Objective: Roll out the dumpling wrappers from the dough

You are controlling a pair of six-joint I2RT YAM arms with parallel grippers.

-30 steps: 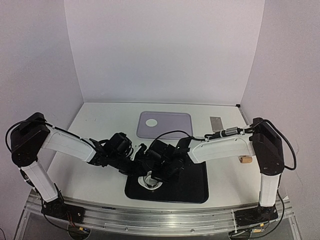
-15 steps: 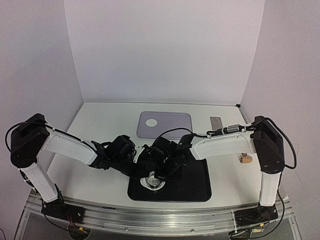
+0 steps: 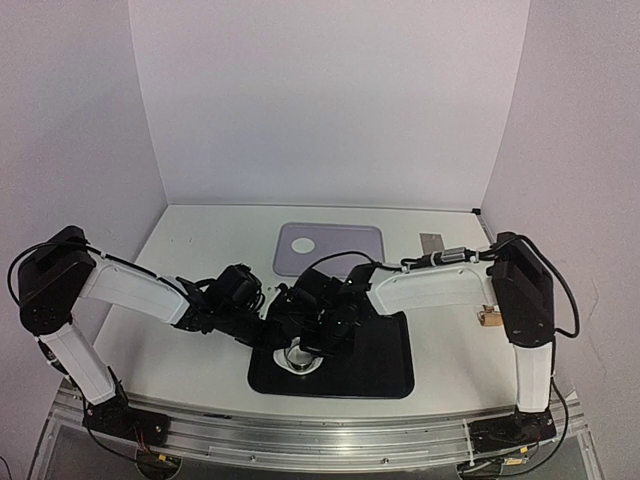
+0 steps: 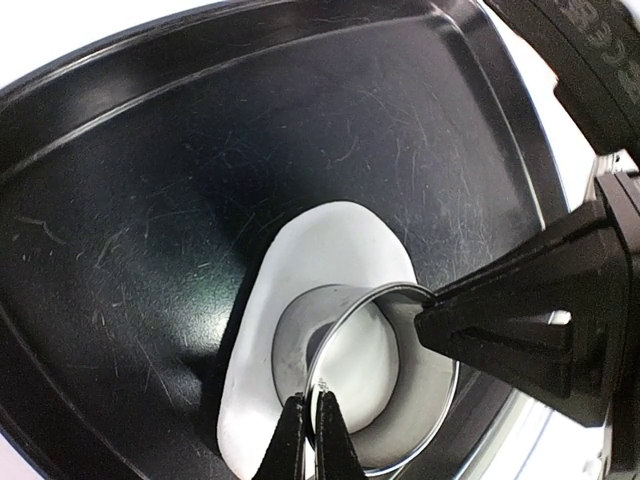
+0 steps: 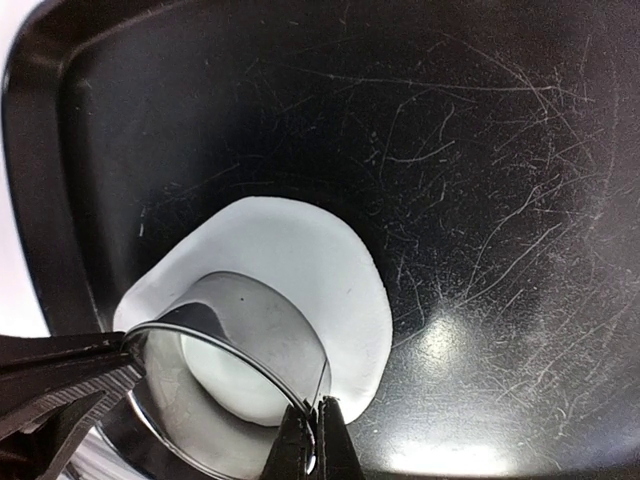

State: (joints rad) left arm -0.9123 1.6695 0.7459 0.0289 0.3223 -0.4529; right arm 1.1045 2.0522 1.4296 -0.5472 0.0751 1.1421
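Plain white walls (image 3: 330,100) on 3 sides; white table (image 3: 190,250); even light.

From above, the left arm (image 3: 140,290) and right arm (image 3: 430,288) hide only a small part of the steel ring (image 3: 303,361) and dough sheet (image 3: 292,368). In the left wrist view, the sheet's near edge and the ring's lower rim run off the bottom. A tan object (image 3: 490,317) behind the right arm is too small to name.

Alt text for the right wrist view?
A steel ring cutter sits on a flat white dough sheet in a scratched black tray. The right end effector pinches the ring's near rim; the left end effector grips its left edge.
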